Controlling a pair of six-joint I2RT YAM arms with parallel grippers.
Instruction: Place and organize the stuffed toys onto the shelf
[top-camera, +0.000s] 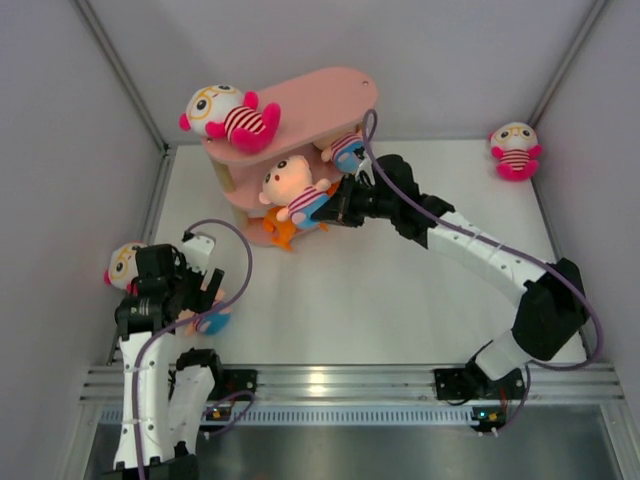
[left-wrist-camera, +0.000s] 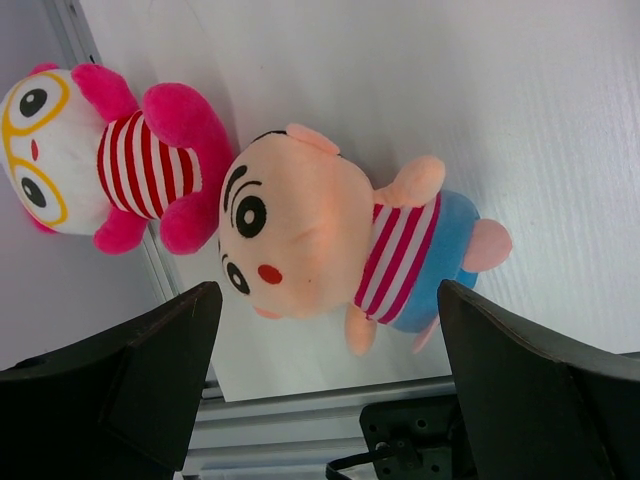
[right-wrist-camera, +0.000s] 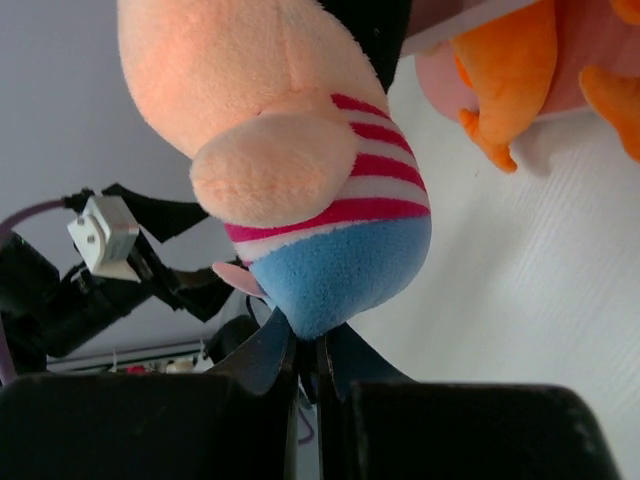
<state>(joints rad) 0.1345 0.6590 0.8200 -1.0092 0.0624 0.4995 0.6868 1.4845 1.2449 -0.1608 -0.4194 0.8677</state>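
Observation:
The pink shelf (top-camera: 330, 95) stands at the back left. A white-headed doll (top-camera: 225, 118) lies on its top board, a peach-headed doll (top-camera: 345, 150) is on the middle board, and an orange shark (top-camera: 280, 230) is on the bottom board. My right gripper (top-camera: 335, 203) is shut on the blue bottom of another peach-headed doll (right-wrist-camera: 300, 150), held at the shelf's front; the shark (right-wrist-camera: 510, 70) shows beside it. My left gripper (left-wrist-camera: 330, 380) is open above a peach-headed doll (left-wrist-camera: 330, 245) lying on the table next to a white-headed doll (left-wrist-camera: 100, 165).
Another white-headed doll (top-camera: 515, 150) sits on the table at the far right by the wall. Grey walls close in the table at left, back and right. An aluminium rail (top-camera: 340, 380) runs along the near edge.

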